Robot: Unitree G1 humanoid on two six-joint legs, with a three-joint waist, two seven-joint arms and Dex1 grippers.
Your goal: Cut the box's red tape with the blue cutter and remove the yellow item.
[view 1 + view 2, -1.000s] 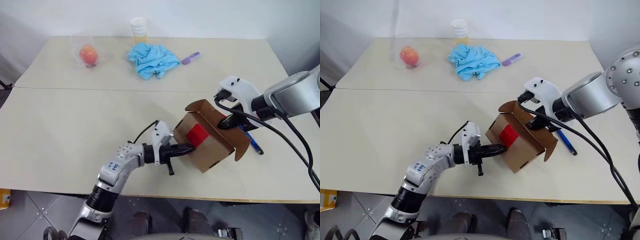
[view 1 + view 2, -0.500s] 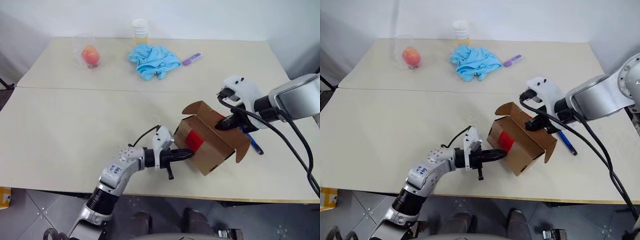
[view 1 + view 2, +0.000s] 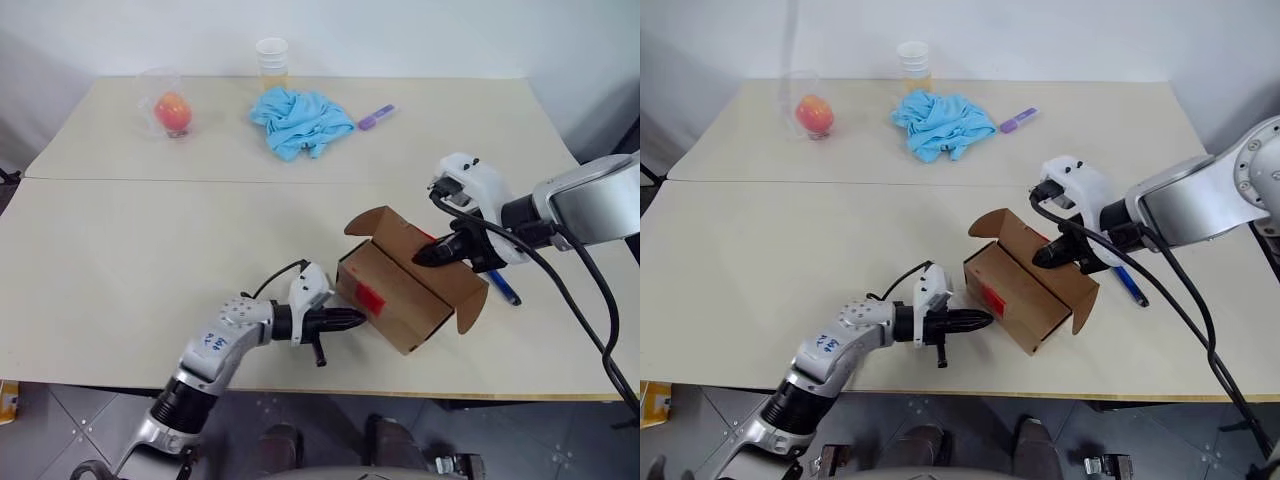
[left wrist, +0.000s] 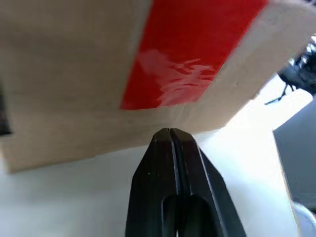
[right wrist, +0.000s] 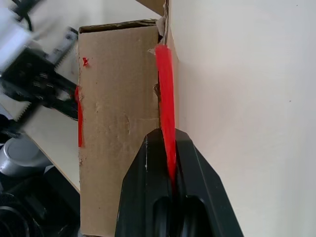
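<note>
The brown box [image 3: 405, 300] lies near the table's front edge with its end flaps open. A patch of red tape [image 3: 369, 297] shows on its near left side. My left gripper [image 3: 357, 319] is shut on nothing, and its tips touch the box's lower edge just under the red tape [image 4: 187, 54]. From above, my right gripper [image 3: 421, 258] is shut on the edge of a flap that carries a strip of red tape [image 5: 166, 94]. The blue cutter [image 3: 503, 286] lies on the table in front of the right gripper. The yellow item is hidden.
At the back of the table are an orange-red fruit in clear plastic [image 3: 172, 110], a stack of cups [image 3: 270, 60], a crumpled blue cloth [image 3: 300, 120] and a light-purple marker [image 3: 376, 117]. The table's front edge [image 3: 300, 385] runs close below the box.
The box has turned, so the red patch faces lower and shows smaller. My left gripper has slid left along the box's near end. The right gripper keeps its grip on the flap.
</note>
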